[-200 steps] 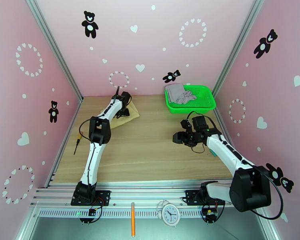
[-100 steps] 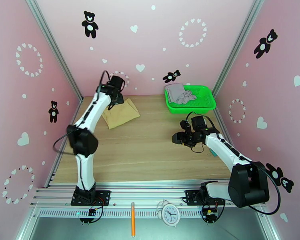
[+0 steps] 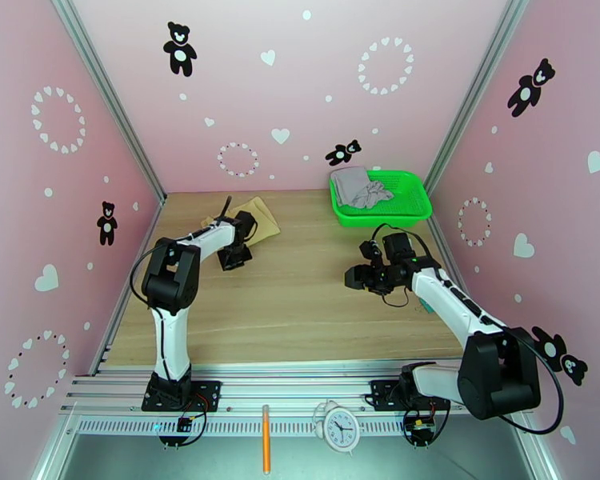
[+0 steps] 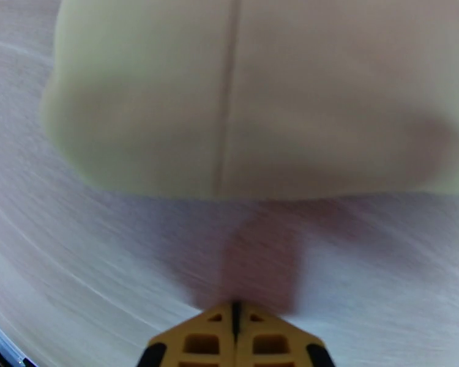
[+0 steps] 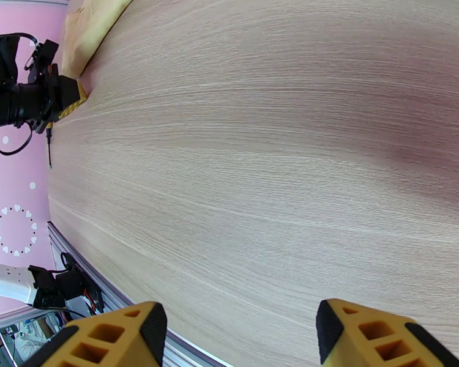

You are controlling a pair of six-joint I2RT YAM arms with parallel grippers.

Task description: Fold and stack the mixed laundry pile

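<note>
Well, my left gripper (image 3: 234, 254) has come off the tan cloth (image 3: 260, 218) within the last second. It was pressing down on the cloth, swung up high, and now sits low over the table (image 3: 300, 314) just in front of the cloth's near edge. Its jaws have snapped together with nothing between them; on my left wrist camera the tips meet over bare wood, short of the cloth.

That view is smeared by motion, so I can only guess the cloth lies folded flat, with a seam line (image 4: 226, 117) running down its middle. I judge the tan piece not finished yet.

The grey-lilac garment (image 3: 356, 188) sits crumpled in the green basket (image 3: 416, 208) at the back right, untouched. My right gripper (image 3: 356, 275) has not moved: it hangs mid-table, jaws spread and empty, well placed to fetch the garment next.
</note>
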